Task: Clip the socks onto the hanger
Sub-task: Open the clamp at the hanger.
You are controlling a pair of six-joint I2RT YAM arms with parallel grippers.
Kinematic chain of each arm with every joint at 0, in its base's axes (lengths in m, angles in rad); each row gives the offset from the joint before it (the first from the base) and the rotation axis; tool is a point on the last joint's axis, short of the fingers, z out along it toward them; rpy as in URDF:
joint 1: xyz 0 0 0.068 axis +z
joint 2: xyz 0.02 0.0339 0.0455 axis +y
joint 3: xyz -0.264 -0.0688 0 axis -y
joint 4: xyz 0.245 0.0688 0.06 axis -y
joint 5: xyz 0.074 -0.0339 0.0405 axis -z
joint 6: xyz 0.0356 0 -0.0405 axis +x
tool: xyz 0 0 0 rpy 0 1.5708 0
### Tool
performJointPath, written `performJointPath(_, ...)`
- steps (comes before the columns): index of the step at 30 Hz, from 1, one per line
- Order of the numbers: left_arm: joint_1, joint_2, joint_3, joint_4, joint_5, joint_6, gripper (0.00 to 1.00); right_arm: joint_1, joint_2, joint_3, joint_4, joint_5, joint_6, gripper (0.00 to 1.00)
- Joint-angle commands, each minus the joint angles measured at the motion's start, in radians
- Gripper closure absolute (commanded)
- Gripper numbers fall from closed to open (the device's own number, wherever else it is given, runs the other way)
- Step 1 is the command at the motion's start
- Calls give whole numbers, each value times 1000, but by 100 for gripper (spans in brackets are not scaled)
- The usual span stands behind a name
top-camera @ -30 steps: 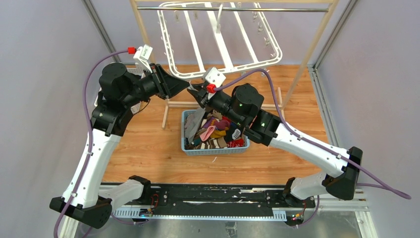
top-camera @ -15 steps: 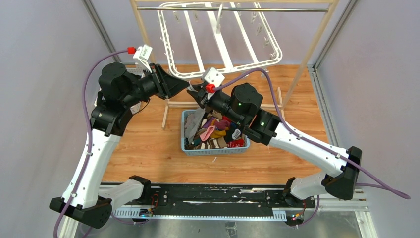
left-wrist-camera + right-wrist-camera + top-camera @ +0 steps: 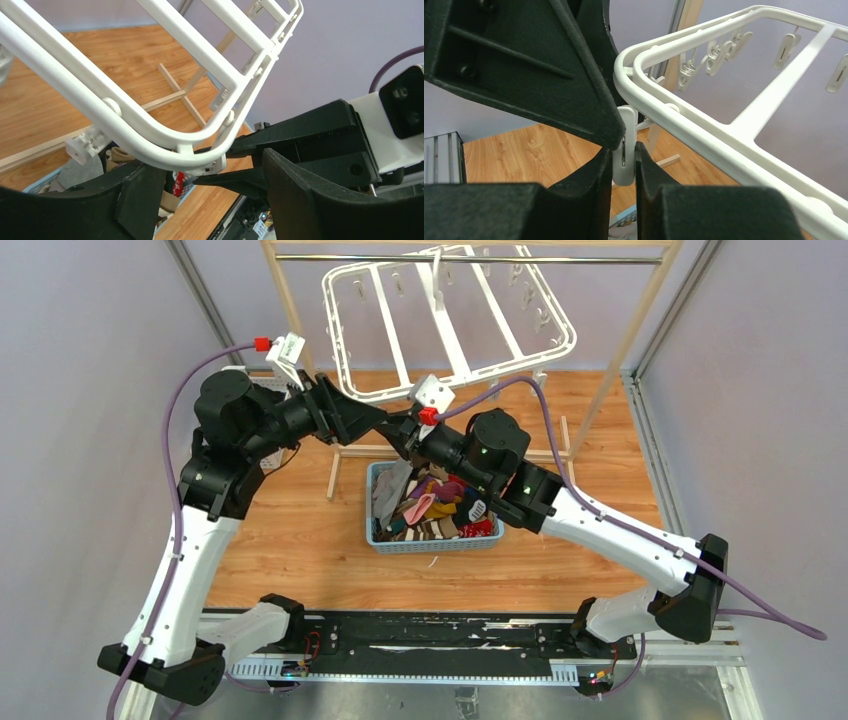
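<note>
Clip-opening step: I am squeezing a near-corner clip (image 3: 625, 150) of the hanger (image 3: 704, 126) in the right tool (image 3: 624, 167), toward the far edge of the tabletop (image 3: 285, 535), the left tool (image 3: 205, 182) gaping empty beside it, socks (image 3: 432, 502) lying in the basket (image 3: 430, 544) at its middle, one probably needing fetching next.

- Left arm (image 3: 190, 560) and right arm (image 3: 620, 540): white link shells, black joints and bases.
- A purple cable (image 3: 397, 60) with a red connector (image 3: 263, 342) runs along each.
- White boxy wrist camera (image 3: 434, 394); left gripper (image 3: 206, 165) has matte black wedge fingers (image 3: 310, 200).
</note>
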Motion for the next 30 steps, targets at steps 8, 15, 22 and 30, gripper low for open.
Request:
performJointPath(8, -1, -129, -106, 2, -90, -100, 31, 17, 13, -139, 248, 110, 126, 100)
performJointPath(15, -1, -126, -130, 63, -128, -171, 32, 34, 33, -165, 330, 185, 160, 100)
performJointPath(22, -1, -91, -127, 109, -113, -186, 37, 46, 38, -170, 364, 231, 205, 100)
performJointPath(30, -1, -106, -135, 80, -141, -162, 41, 71, 39, -197, 438, 297, 205, 100)
